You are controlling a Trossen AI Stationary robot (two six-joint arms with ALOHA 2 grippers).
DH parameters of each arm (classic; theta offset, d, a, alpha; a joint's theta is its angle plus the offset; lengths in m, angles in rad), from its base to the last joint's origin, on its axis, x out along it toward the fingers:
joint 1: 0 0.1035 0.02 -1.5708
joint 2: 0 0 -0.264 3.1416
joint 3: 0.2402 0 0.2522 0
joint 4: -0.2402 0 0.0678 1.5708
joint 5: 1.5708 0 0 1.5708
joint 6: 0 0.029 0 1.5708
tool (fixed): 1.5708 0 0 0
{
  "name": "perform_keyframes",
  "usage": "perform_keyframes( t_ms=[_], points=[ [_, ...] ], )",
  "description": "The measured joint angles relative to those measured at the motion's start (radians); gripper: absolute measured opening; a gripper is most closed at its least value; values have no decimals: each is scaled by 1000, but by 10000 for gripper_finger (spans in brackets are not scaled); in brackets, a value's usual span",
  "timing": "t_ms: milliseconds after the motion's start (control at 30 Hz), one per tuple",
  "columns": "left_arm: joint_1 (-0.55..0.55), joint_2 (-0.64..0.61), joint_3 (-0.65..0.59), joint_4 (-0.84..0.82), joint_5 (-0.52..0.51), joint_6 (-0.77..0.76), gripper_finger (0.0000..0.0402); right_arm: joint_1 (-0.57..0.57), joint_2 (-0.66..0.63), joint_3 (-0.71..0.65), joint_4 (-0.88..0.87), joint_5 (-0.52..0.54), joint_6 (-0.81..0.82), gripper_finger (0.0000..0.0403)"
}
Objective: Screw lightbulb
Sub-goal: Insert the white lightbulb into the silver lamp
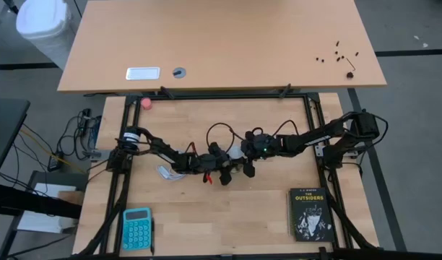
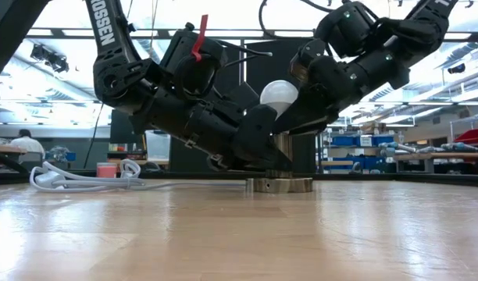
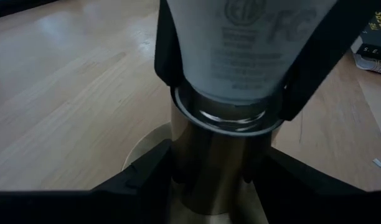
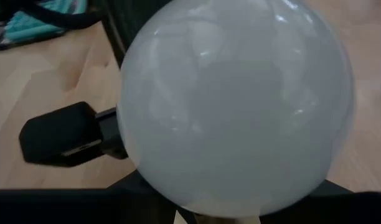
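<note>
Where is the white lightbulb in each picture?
High view: mostly hidden where the two arms meet mid-table; I cannot pick it out.
Low view: lightbulb at centre, above the socket.
Left wrist view: its printed neck at the top, entering the socket.
Right wrist view: its globe fills the picture.
Shared landmark: the socket beneath it.

Both arms angled inward, left gripper [image 3: 218, 180] clamped — right gripper [image 2: 290, 105] clamped

Both hands [image 2: 274, 133] crowding the lightbulb [image 2: 280, 95]
</note>
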Motion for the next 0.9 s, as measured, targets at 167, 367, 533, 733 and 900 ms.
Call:
perform_keyframes(
  t_ms=[167,367,533,733,900],
  points=[
    [0,0,0,0,-15,-8,207,54,0,0,-4,139,83,171],
    [0,0,0,6,-30,-25,207,110,1,-2,5,277,179,171],
    [0,0,0,9,-35,-31,207,130,5,-2,9,326,240,171],
    [0,0,0,10,-42,-31,207,131,23,20,14,307,190,171],
    [0,0,0,12,-48,-31,207,130,27,44,-17,288,145,180]
  ],
)
